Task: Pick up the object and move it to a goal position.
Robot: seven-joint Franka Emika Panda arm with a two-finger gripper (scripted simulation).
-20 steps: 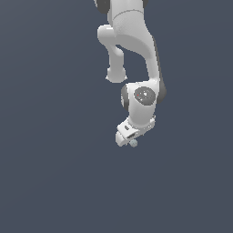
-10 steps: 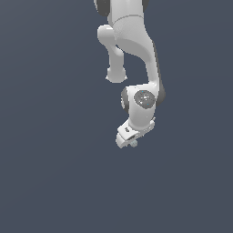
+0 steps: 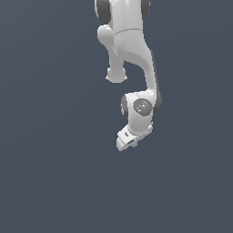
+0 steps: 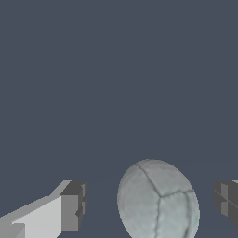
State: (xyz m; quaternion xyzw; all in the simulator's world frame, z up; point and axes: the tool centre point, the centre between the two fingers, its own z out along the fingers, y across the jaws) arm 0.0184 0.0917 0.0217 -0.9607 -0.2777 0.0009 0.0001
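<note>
In the wrist view the ball (image 4: 157, 201), pale grey-green with dark seam lines, lies between my two fingers. My gripper (image 4: 149, 203) is open around it. One dark fingertip (image 4: 74, 204) stands a clear gap from the ball, and the other fingertip (image 4: 226, 199) is closer to it, also with a small gap. Neither pad touches the ball. In the exterior view the white gripper (image 3: 127, 141) hangs low under the arm, and the ball is mostly hidden behind it.
A plain dark grey-blue surface (image 3: 54, 173) fills both views. No other objects or edges show. The white arm (image 3: 129, 54) comes down from the top of the exterior view.
The gripper has sunk slightly lower in the exterior view. A small bump seen under the hand earlier now shows less.
</note>
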